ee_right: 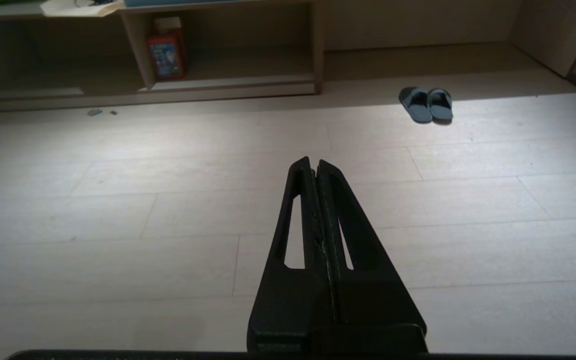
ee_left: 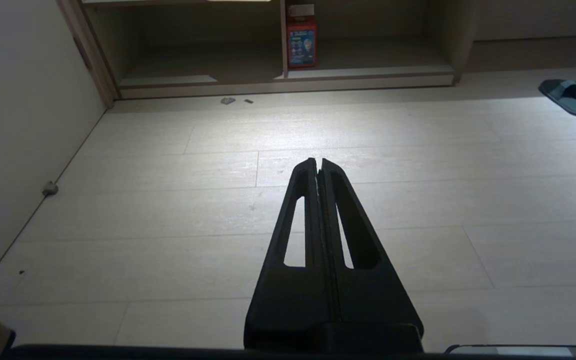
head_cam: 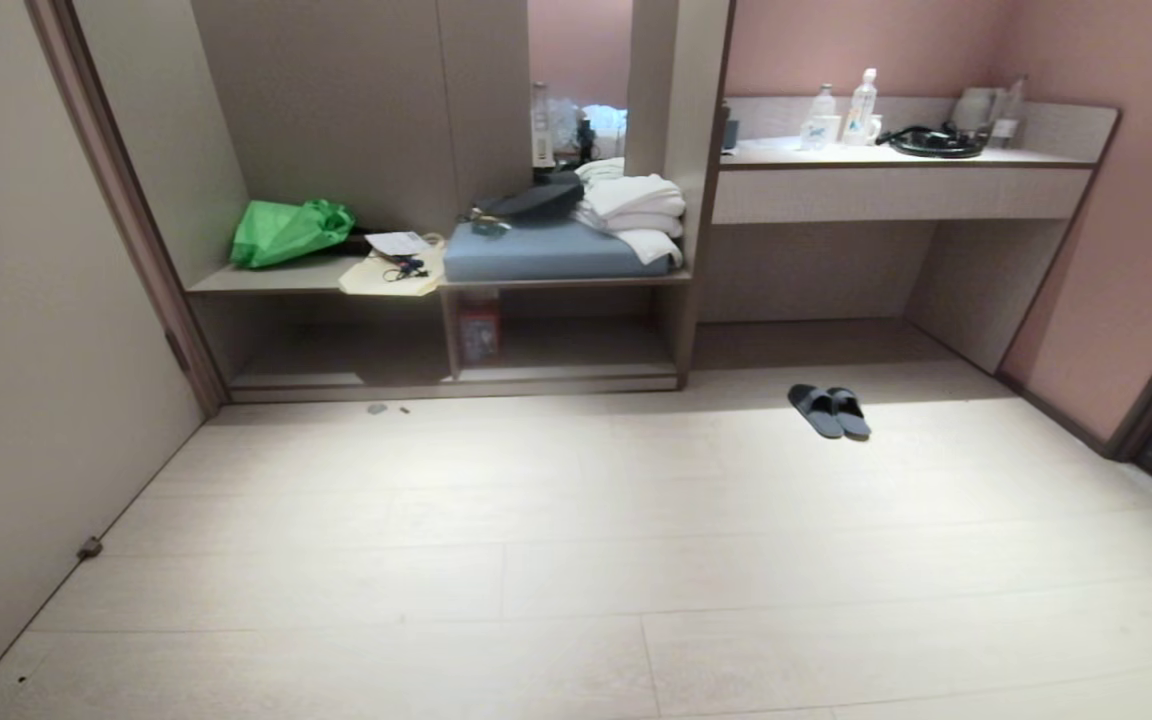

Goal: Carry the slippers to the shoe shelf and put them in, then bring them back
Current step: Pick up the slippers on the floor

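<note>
- Head view: The slippers [head_cam: 829,410] lie side by side, touching, on the pale floor [head_cam: 576,560] in front of the recess under the desk [head_cam: 896,170], to the right of the bench unit. The shelf [head_cam: 456,365] at the bench's foot holds only a red box [head_cam: 479,330] beside its divider. On the bench top sit a green bag [head_cam: 288,230], a blue cushion [head_cam: 541,252] and folded white towels [head_cam: 633,210]. Neither arm shows here.
- Left wrist view: The left gripper [ee_left: 317,162] hangs over bare floor, fingers pressed together, holding nothing. The slippers lie well off to one side, the shelf ahead.
- Right wrist view: The right gripper [ee_right: 314,161] likewise has its fingers closed and empty above the floor, well short of the slippers.
</note>
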Robot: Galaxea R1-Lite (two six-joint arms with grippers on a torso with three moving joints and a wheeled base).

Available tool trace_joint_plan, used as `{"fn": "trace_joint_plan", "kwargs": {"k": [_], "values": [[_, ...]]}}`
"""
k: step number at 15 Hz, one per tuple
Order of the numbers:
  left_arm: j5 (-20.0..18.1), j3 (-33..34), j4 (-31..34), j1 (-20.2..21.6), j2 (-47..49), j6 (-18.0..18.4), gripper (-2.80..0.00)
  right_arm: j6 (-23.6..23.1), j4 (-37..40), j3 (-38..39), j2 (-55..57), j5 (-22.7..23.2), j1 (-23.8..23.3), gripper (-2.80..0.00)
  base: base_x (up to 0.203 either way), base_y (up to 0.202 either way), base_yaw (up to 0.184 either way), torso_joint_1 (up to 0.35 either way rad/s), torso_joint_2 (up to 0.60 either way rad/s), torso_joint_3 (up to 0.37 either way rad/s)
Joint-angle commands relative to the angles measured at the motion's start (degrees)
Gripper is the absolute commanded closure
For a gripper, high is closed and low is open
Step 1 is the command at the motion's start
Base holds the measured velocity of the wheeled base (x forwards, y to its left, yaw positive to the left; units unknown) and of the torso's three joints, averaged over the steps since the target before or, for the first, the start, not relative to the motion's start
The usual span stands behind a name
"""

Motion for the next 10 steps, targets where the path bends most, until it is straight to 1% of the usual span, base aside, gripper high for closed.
{"fn": "trace_joint_plan", "kwargs": {"k": [1,10], "values": [[0.0,0.0,0.0,0.0,0.0,0.0,0.0,0.0,0.0,0.0,0.0,0.0,0.0,0.0,0.197,0.0,0.002,0.002,0.0,0.002],[0.0,0.0,0.1,0.0,0.0,0.1,0.0,0.1,0.0,0.0,0.0,0.0,0.0,0.0,0.195,0.0,-0.001,0.003,0.0,0.003]]}}
